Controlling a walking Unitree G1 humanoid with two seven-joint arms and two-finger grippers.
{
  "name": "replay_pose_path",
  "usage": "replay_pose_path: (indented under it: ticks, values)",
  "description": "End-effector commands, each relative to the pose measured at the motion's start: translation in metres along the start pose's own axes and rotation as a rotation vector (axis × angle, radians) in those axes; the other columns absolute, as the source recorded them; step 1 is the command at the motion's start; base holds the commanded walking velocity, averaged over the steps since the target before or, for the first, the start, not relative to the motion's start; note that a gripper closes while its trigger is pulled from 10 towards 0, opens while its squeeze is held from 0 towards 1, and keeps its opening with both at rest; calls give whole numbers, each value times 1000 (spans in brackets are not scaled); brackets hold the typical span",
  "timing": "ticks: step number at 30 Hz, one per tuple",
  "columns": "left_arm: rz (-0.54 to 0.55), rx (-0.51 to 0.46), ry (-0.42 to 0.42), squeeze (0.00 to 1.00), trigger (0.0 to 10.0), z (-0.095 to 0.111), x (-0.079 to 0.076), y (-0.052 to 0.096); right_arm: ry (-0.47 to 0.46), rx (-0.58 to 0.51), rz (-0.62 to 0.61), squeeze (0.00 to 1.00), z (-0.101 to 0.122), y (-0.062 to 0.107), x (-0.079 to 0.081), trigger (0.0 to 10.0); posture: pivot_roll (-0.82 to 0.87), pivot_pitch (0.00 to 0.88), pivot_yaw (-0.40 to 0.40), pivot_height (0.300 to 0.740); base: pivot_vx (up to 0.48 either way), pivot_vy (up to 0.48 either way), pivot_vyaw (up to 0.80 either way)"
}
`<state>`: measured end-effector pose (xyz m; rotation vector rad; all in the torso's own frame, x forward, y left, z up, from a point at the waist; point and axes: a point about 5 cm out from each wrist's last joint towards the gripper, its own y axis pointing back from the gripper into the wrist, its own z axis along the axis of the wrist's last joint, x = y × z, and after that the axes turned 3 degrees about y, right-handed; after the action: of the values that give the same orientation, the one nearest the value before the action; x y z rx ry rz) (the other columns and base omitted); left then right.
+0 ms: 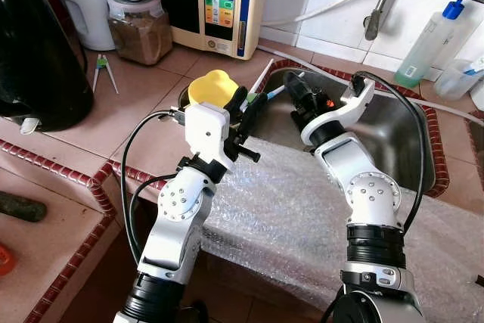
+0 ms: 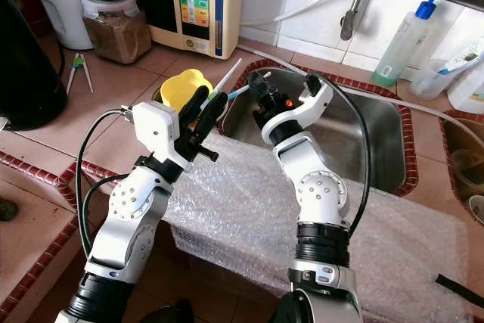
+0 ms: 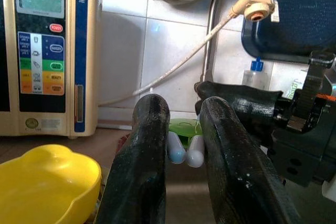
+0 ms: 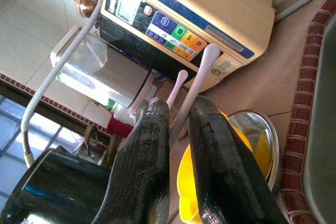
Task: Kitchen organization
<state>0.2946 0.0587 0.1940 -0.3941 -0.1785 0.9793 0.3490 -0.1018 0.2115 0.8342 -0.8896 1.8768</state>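
Two slim white handles point(image 4: 197, 85), one tipped blue point(image 3: 176, 150), lean over the sink's left rim beside a yellow bowl point(image 1: 208, 85) nested in a steel bowl point(image 4: 262, 129). My left gripper point(image 1: 243, 104) reaches in from the counter side, its fingers point(image 3: 149, 145) pressed against the handles' rounded ends. My right gripper point(image 1: 295, 85) comes from the sink side, facing the left one; its fingers point(image 4: 147, 145) leave a narrow gap that only one of the same handles passes through. Something green point(image 3: 184, 127) sits just behind the handles.
A steel sink point(image 1: 393, 126) with a faucet point(image 1: 382, 5) lies ahead, with bubble wrap point(image 1: 287, 209) spread over its near edge. A water machine point(image 1: 219, 1), a brown-filled jar point(image 1: 140, 32), a black kettle point(image 1: 34, 51) and a soap bottle point(image 1: 427, 43) stand around.
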Motion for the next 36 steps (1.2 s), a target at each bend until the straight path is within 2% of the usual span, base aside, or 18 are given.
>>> replay_pose_path:
  ticks: [1, 2, 3, 4, 5, 6, 7, 12, 13, 15, 17, 21, 25, 26, 31, 32, 35, 36]
  values:
    - [-43, -17, -7, 0, 0, 4, -6, -3, 7, 16, -24, 0, -4, -4, -1, 0, -47, 84, -59, 740, 0, 0, 0]
    - [-42, -13, -12, 0, 510, 4, -5, -4, 26, 8, -33, 0, 0, -4, -3, 0, -47, 85, -58, 740, 0, 0, 0]
    - [-40, -11, -16, 0, 510, 4, -3, -4, 39, 1, -40, 0, 2, -5, -3, 0, -47, 85, -58, 740, 0, 0, 0]
    - [-33, -5, -15, 0, 3216, 3, -1, -5, 56, -9, -51, 0, 5, -5, -5, 0, -47, 84, -57, 740, 0, 0, 0]
    - [-25, 1, -16, 0, 6863, 3, 1, -5, 90, -32, -84, 0, 11, -5, -9, 0, -48, 85, -55, 740, 0, 0, 0]
    - [-19, 5, -16, 0, 10000, 2, 2, -5, 121, -53, -116, 0, 16, -4, -12, 0, -51, 86, -53, 740, 0, 0, 0]
    - [5, 15, -15, 0, 10000, 1, 5, -5, 164, -91, -169, 0, 26, -3, -20, 0, -51, 88, -50, 740, 0, 0, 0]
    - [32, 23, -2, 0, 10000, 0, 8, -5, 209, -117, -211, 0, 33, 1, -27, 0, -50, 90, -46, 740, 0, 0, 0]
    - [47, 24, 31, 1000, 10000, -1, 10, -4, 238, -131, -236, 0, 38, 4, -32, 0, -48, 90, -42, 740, 0, 0, 0]
    - [53, 27, 26, 1000, 10000, -1, 11, -4, 261, -135, -247, 0, 40, 5, -34, 0, -47, 91, -38, 740, 0, 0, 0]
    - [56, 42, 7, 1000, 10000, -2, 15, -2, 364, -162, -274, 0, 49, 7, -37, 0, -45, 92, -30, 740, 0, 0, 0]
    - [68, 48, -6, 1000, 10000, -1, 18, -2, 416, -188, -297, 0, 54, 7, -38, 0, -41, 91, -22, 740, 0, 0, 0]
    - [72, 77, -26, 1000, 10000, -2, 23, -3, 531, -243, -347, 0, 69, 9, -41, 0, -37, 90, -9, 740, 0, 0, 0]
    - [72, 77, -26, 1000, 10000, -2, 23, -3, 531, -243, -347, 0, 69, 9, -41, 0, -37, 90, -9, 740, 0, 0, 0]
    - [51, 118, -38, 1000, 10000, -4, 25, -3, 662, -266, -442, 0, 79, 16, -56, 0, -33, 94, 0, 740, 0, 0, 0]
    - [37, 131, -41, 1000, 10000, -5, 24, -3, 714, -258, -458, 0, 80, 17, -58, 0, -30, 95, 2, 740, 0, 0, 0]
    - [-34, 215, -39, 1000, 10000, -13, 24, 3, 955, -198, -448, 0, 79, 17, -62, 0, -23, 101, 9, 740, 0, 0, 0]
    - [-34, 215, -39, 1000, 10000, -13, 24, 3, 955, -198, -448, 0, 79, 17, -62, 0, -23, 101, 9, 740, 0, 0, 0]
